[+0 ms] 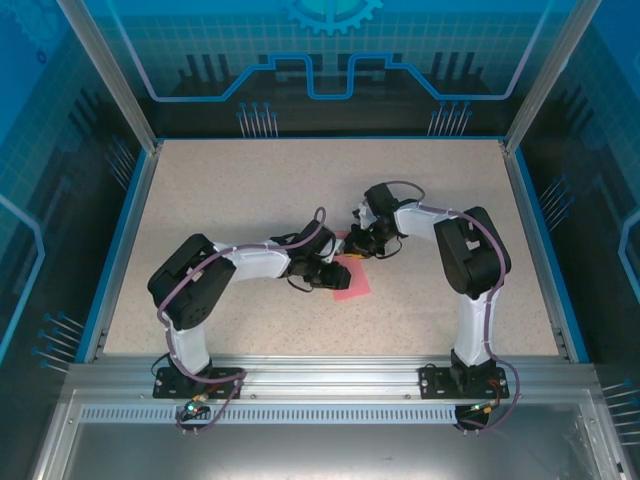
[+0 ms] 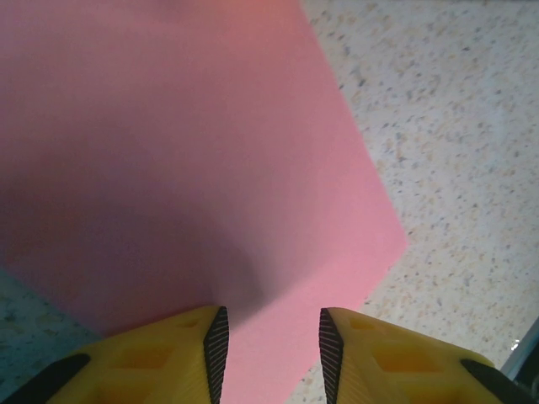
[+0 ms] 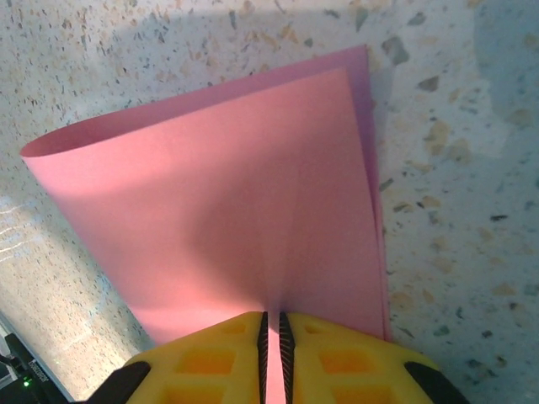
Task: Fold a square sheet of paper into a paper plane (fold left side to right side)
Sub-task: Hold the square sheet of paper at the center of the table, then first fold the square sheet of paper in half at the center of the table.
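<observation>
One thin pink-red square sheet of paper [image 3: 236,194] lying near the middle of the pale speckled bench [image 1: 250,190], well away from every edge, doubled over on itself with a loose rounded bend, upper layer's edge just short of the lower one. Right gripper [image 3: 272,324] almost fully closed, gripping nothing, the upper layer seen through the thin slit between its yellow jaws. Left gripper [image 2: 269,337] partly parted, gripping nothing, poised over the flat paper near one of its corners
</observation>
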`<move>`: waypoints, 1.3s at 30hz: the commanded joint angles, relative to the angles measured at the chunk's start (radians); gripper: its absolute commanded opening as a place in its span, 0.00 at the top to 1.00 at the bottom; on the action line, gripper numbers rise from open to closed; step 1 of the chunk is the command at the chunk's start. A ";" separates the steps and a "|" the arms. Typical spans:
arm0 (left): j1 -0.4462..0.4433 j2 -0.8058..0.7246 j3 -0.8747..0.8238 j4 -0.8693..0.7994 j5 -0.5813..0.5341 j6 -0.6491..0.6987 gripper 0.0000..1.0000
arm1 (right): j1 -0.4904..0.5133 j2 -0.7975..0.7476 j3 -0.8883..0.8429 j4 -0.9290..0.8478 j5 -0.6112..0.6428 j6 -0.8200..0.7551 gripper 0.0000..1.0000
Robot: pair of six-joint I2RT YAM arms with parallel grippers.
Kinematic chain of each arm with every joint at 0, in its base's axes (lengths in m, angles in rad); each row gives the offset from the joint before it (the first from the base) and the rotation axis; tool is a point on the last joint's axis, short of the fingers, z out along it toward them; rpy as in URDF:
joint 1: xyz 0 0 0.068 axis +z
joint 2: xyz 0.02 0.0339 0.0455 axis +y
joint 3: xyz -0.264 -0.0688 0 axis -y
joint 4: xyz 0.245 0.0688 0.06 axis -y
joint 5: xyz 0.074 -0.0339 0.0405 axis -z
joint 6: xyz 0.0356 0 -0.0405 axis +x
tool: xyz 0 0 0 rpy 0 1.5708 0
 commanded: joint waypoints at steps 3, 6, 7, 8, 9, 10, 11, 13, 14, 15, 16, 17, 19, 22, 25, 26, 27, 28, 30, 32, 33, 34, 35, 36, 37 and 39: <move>-0.003 0.036 0.016 -0.039 -0.009 0.016 0.63 | 0.014 -0.096 0.034 -0.086 0.011 -0.007 0.80; -0.004 0.048 0.019 -0.046 -0.011 0.012 0.64 | 0.008 -0.150 0.038 -0.119 0.022 -0.024 0.75; -0.005 0.049 0.022 -0.047 -0.012 0.012 0.64 | 0.003 -0.169 0.032 -0.126 0.025 -0.028 0.74; -0.005 0.051 0.023 -0.049 -0.014 0.011 0.64 | -0.001 -0.194 0.019 -0.132 0.028 -0.032 0.74; -0.005 0.053 0.025 -0.055 -0.018 0.010 0.64 | -0.006 -0.215 -0.003 -0.142 0.031 -0.036 0.74; -0.005 0.054 0.029 -0.062 -0.022 0.009 0.64 | -0.009 -0.238 -0.021 -0.155 0.034 -0.044 0.75; -0.005 0.054 0.033 -0.069 -0.029 0.009 0.64 | -0.012 -0.264 -0.047 -0.168 0.045 -0.047 0.76; -0.006 0.054 0.036 -0.076 -0.035 0.008 0.64 | -0.012 -0.316 -0.116 -0.166 0.043 -0.044 0.79; -0.006 0.053 0.037 -0.081 -0.039 0.007 0.64 | -0.012 -0.338 -0.154 -0.158 0.035 -0.040 0.81; -0.007 0.053 0.040 -0.086 -0.043 0.007 0.65 | -0.013 -0.364 -0.195 -0.147 0.028 -0.032 0.83; -0.008 0.053 0.042 -0.089 -0.046 0.007 0.64 | -0.011 -0.383 -0.227 -0.134 0.018 -0.023 0.85; -0.009 0.051 0.042 -0.090 -0.049 0.007 0.64 | -0.011 -0.400 -0.262 -0.107 0.005 -0.010 0.86; -0.011 0.050 0.044 -0.093 -0.050 0.007 0.64 | -0.008 -0.407 -0.310 -0.071 -0.013 0.008 0.88; -0.013 0.048 0.046 -0.094 -0.052 0.005 0.65 | 0.003 -0.375 -0.343 -0.044 -0.016 0.018 0.88; -0.016 0.048 0.051 -0.092 -0.052 0.003 0.64 | 0.014 -0.325 -0.347 -0.013 -0.024 0.024 0.89; -0.017 0.046 0.052 -0.094 -0.052 0.003 0.64 | 0.018 -0.312 -0.345 -0.008 -0.019 0.027 0.89; -0.017 0.044 0.052 -0.093 -0.052 0.001 0.65 | 0.019 -0.300 -0.343 -0.003 -0.012 0.027 0.89; -0.017 0.042 0.054 -0.094 -0.052 0.000 0.64 | 0.020 -0.292 -0.342 -0.001 -0.005 0.026 0.89; -0.016 0.035 0.059 -0.096 -0.051 -0.003 0.64 | 0.021 -0.272 -0.338 -0.011 0.020 0.022 0.89; -0.015 0.026 0.071 -0.103 -0.048 -0.009 0.64 | 0.021 -0.255 -0.337 -0.036 0.050 0.011 0.88; -0.015 0.019 0.078 -0.104 -0.045 -0.014 0.63 | 0.021 -0.245 -0.339 -0.049 0.066 0.005 0.89; -0.013 0.015 0.084 -0.105 -0.042 -0.019 0.63 | 0.022 -0.238 -0.340 -0.059 0.082 -0.002 0.89; -0.010 0.009 0.089 -0.100 -0.038 -0.026 0.62 | 0.021 -0.229 -0.341 -0.073 0.098 -0.009 0.89; -0.009 0.003 0.092 -0.093 -0.032 -0.032 0.61 | 0.021 -0.221 -0.345 -0.082 0.113 -0.010 0.89; -0.006 0.000 0.094 -0.087 -0.027 -0.039 0.61 | 0.021 -0.217 -0.348 -0.088 0.125 -0.013 0.89; 0.002 0.002 0.104 -0.077 -0.018 -0.049 0.59 | 0.020 -0.207 -0.352 -0.088 0.137 -0.015 0.89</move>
